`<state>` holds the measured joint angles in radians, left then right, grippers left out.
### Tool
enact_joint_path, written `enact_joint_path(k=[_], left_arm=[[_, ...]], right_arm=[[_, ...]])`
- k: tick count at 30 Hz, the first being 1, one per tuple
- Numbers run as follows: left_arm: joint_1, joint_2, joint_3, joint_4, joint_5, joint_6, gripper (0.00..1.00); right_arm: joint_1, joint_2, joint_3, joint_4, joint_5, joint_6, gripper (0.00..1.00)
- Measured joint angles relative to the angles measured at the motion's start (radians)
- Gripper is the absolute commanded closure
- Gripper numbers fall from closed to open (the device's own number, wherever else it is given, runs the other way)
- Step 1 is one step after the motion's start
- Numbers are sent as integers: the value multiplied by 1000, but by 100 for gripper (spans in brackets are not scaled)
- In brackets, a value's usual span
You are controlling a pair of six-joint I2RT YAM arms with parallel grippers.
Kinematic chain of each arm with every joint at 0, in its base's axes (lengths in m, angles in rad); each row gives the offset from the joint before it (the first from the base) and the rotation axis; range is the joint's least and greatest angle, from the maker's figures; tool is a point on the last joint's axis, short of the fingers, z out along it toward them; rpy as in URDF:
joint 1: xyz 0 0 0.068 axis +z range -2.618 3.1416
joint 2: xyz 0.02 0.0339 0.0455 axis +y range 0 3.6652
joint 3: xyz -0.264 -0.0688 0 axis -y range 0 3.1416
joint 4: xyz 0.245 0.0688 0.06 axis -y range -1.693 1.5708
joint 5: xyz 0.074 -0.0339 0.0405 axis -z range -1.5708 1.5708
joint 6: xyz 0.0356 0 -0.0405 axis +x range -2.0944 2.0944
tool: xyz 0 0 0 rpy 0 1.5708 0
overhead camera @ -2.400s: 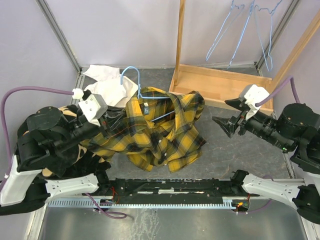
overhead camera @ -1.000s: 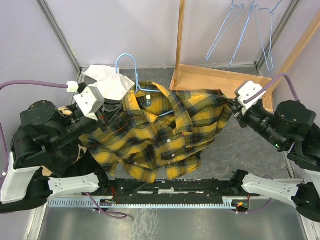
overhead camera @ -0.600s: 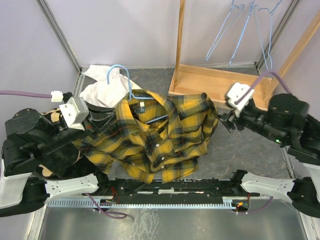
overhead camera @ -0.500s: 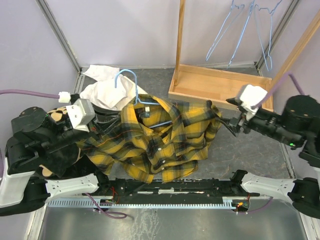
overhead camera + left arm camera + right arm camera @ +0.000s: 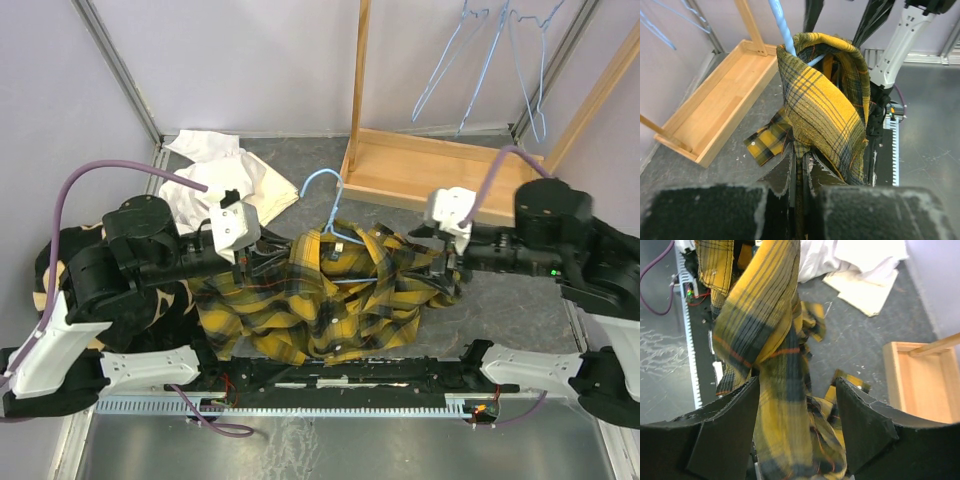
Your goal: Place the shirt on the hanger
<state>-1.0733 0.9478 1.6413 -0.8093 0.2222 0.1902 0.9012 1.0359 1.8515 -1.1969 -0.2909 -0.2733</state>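
Left end effector point(image 5: 800, 167) clenches the shirt point(image 5: 825, 100), holding it up over the hanger point(image 5: 782, 27) ahead; right end effector point(image 5: 797, 390), released, straddles a fold, seemingly to grasp.

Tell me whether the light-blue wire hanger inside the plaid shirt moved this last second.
Yes. The hanger shifted right, toward the light wooden rack's upright post.

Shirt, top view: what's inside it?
The hanger: its hook and neck stick up out of the collar of the shirt. Fabric covers the ends of its arms, so how its arms sit in the shoulders can't be seen.
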Motion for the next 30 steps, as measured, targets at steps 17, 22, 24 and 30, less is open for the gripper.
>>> enact_joint_path(k=[17,22,24,30], left_arm=[[0,36,-14,2,140,0,97],[0,34,-30,10,142,-1,97],[0,32,-33,12,141,-1,97],[0,19,-42,13,138,-1,97]], right_arm=[[0,91,-50,-23,-224,10,57],[0,71,-85,-8,-261,27,73],[0,68,-93,-5,-269,34,78],[0,40,-132,26,-246,54,87]])
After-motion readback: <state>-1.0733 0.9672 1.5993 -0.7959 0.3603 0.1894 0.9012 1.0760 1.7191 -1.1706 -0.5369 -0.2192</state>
